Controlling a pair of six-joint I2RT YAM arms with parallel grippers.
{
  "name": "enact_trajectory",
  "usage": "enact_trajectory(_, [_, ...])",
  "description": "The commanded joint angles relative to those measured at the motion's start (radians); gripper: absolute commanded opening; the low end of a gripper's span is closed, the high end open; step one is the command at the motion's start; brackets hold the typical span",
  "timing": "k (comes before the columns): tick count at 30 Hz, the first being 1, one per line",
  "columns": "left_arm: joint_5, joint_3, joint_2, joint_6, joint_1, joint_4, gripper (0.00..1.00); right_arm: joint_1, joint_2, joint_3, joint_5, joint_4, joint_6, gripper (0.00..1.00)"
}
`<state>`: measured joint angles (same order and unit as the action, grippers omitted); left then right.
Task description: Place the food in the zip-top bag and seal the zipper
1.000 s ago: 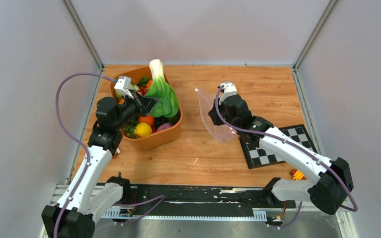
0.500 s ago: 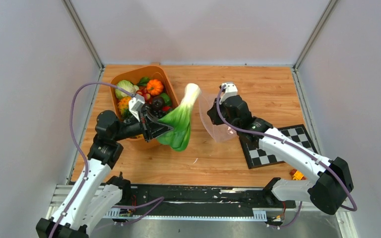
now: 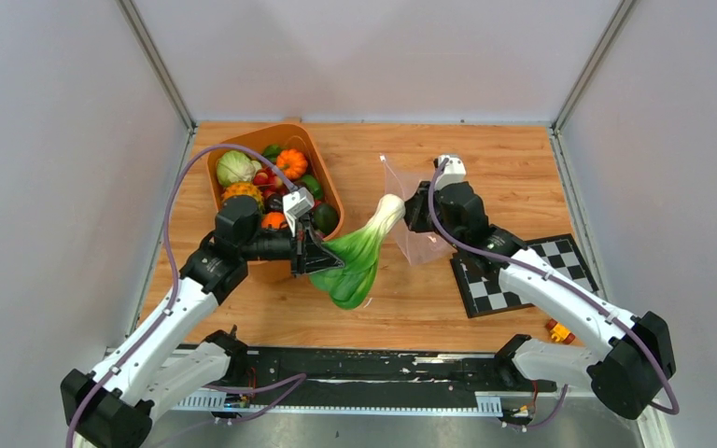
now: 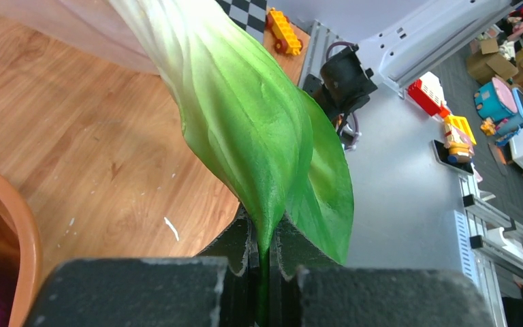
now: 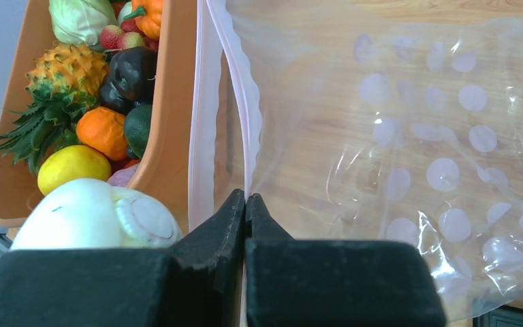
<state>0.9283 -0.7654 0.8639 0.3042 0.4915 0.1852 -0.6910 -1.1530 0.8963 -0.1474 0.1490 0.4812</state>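
Top external: L gripper clamped on bok choy leaf end, above table betw tub and bag. White stem just beside bag mouth. R gripper pinches bag at zipper. Other food in tub.

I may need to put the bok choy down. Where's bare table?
Bare wood lies beyond the checkered board, right of the zip-top bag, and along the near edge between bok choy and board. Crowded: the orange tub and the bag's mouth.
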Motion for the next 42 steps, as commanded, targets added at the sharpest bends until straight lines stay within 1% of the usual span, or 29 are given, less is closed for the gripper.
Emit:
enact_trajectory(1, [-0.017, -0.023, 0.011, -0.026, 0.008, -0.03, 0.0, 0.01, 0.029, -0.012, 0.036, -0.059, 0.038, 0.0])
enact_trajectory(6, [-0.073, 0.006, 0.044, 0.001, 0.016, -0.085, 0.0, 0.012, 0.033, -0.02, 0.061, -0.072, 0.031, 0.0])
enact_trajectory(12, [-0.165, -0.018, 0.085, -0.054, 0.018, 0.016, 0.0, 0.02, 0.048, -0.029, 0.05, -0.067, 0.027, 0.0])
enact_trajectory(15, [-0.178, -0.017, 0.087, -0.066, 0.018, 0.034, 0.0, 0.031, 0.057, -0.028, 0.041, -0.06, 0.021, 0.0])
enact_trajectory(25, [-0.171, -0.019, 0.128, -0.082, 0.018, 0.058, 0.0, 0.045, 0.065, -0.049, 0.108, -0.109, 0.002, 0.0])
enact_trajectory(28, [-0.18, -0.039, 0.148, -0.112, 0.019, 0.115, 0.0, 0.045, 0.063, -0.045, 0.126, -0.107, -0.035, 0.0])
enact_trajectory(33, [-0.238, -0.068, 0.168, -0.145, 0.019, 0.196, 0.0, 0.045, 0.088, -0.056, 0.116, -0.118, -0.078, 0.0])
enact_trajectory(36, [-0.249, -0.072, 0.17, -0.136, 0.019, 0.194, 0.0, 0.043, 0.09, -0.052, 0.132, -0.123, -0.109, 0.0])
enact_trajectory(37, [-0.25, -0.073, 0.173, -0.132, 0.019, 0.193, 0.0, 0.042, 0.089, -0.05, 0.163, -0.119, -0.116, 0.0])
enact_trajectory(42, [-0.252, -0.078, 0.193, -0.129, 0.025, 0.189, 0.0, 0.028, 0.084, -0.048, 0.164, -0.103, -0.138, 0.0])
